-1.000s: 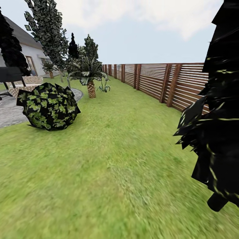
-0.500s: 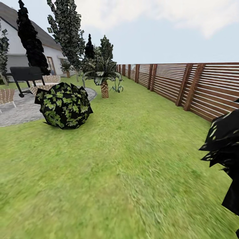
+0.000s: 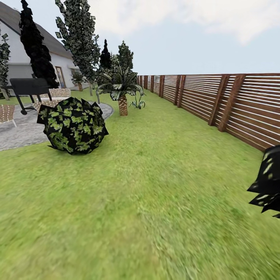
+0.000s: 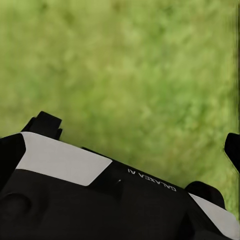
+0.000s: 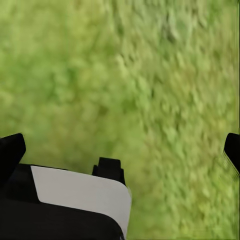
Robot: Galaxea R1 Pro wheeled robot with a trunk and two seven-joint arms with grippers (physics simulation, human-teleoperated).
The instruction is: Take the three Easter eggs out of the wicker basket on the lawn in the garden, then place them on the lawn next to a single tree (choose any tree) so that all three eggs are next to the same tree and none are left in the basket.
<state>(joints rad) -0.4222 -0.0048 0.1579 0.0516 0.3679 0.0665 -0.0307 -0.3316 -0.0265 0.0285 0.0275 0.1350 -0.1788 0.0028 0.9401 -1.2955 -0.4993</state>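
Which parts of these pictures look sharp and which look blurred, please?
Head view: the fence and round bush are fairly crisp, while the near lawn is smeared. Left wrist view: the grass is soft and mottled. Right wrist view: the same grass blur, streaked.

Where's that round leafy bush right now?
In the head view the round bush sits at left, on the lawn at the edge of the grey paved patch, with the small palm behind it to the right.

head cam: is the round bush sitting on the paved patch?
No, the round bush sits on the lawn, beside the grey paved patch.
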